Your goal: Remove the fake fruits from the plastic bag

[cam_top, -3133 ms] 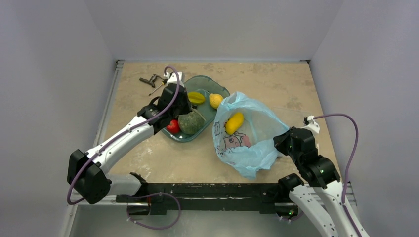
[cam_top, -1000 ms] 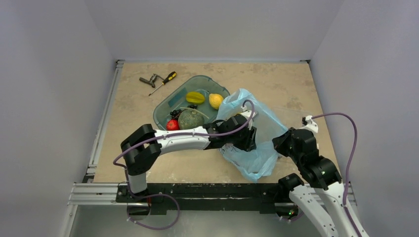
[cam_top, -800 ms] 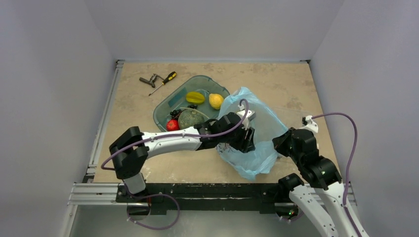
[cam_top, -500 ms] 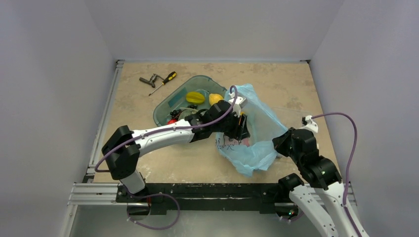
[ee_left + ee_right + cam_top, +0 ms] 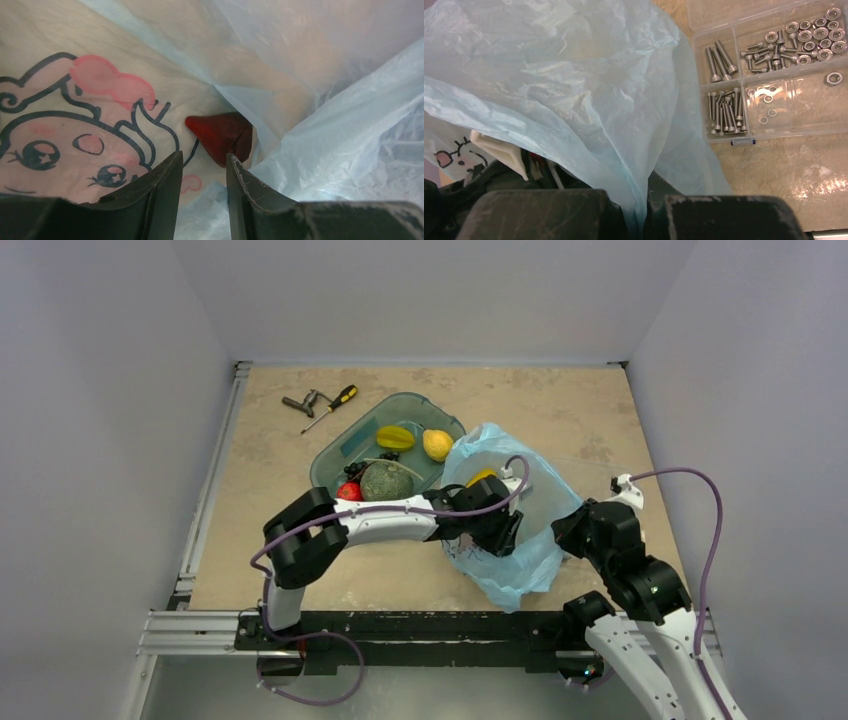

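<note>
Left hand [image 5: 202, 159], parted and empty, reaches inside the thin light-blue cartoon-print plastic bag [image 5: 520, 562], likely seeking the small red fruit just ahead of its fingers; right hand [image 5: 636, 205] pinches the three o'clock edge, seemingly to hold the mouth open.

No word, number or brand name can be read in any of these views. The only printed marks are cartoon figures, one with a pink bow, drawn in black outline on the plastic bag [image 5: 310, 55], and they carry no letters. The clear parts box [image 5: 796, 102] of screws and nuts shows no label.
</note>
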`<move>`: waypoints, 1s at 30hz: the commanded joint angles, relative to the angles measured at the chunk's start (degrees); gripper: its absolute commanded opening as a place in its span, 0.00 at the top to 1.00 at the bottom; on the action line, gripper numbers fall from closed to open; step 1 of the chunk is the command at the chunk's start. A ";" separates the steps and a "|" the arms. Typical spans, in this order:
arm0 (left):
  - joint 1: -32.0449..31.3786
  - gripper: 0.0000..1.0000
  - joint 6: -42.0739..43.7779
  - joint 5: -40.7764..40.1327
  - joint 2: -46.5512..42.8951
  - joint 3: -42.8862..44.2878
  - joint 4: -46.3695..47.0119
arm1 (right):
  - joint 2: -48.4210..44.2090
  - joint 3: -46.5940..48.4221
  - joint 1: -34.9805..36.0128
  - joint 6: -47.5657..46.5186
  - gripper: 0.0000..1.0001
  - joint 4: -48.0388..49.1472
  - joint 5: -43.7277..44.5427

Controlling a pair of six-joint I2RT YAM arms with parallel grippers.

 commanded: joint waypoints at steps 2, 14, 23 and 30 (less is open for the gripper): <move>-1.17 0.61 3.32 4.75 -0.58 -0.40 2.29 | -0.24 2.07 0.06 -0.88 1.00 0.94 -0.49; -4.21 0.41 5.04 6.74 1.04 0.98 3.31 | 0.03 1.46 0.11 -0.64 1.00 1.54 -1.12; -6.64 0.25 2.72 2.89 4.02 1.13 8.05 | -0.62 0.84 0.09 0.37 1.00 1.88 -1.31; -6.93 0.28 -0.79 -5.42 1.42 -2.69 13.85 | -1.37 0.60 0.11 -0.21 1.00 2.50 -4.87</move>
